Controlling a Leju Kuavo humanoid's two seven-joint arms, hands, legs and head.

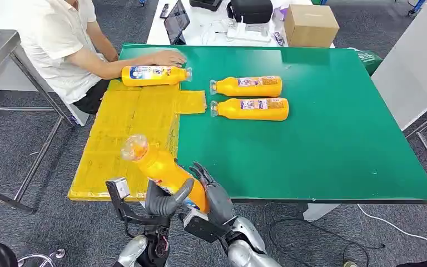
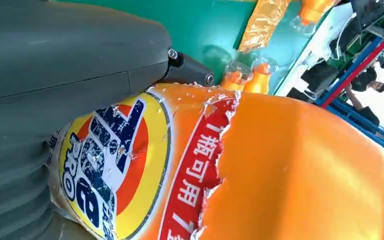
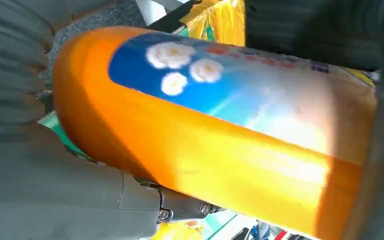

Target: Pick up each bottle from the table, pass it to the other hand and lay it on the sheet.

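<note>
My right hand is open; my left hand [image 1: 164,203] wraps the orange bottle [image 1: 164,167] (bottom centre, cap tilted up-left), fingers curled tight.

Four orange bottles [image 1: 164,169], one yellow sheet [image 1: 128,133], one green table [image 1: 333,122], one cardboard box [image 1: 310,25].

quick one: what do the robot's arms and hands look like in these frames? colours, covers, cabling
Silver rounded arm shells near the bottom of the head view. Left hand: thick grey thumb, black bracket and dark linkage at the wrist. Right hand: grey palm, darker fingers. Wrist views show a grey ribbed cover and a dark finger link with small screws. Loose cables visible on the floor.
</note>
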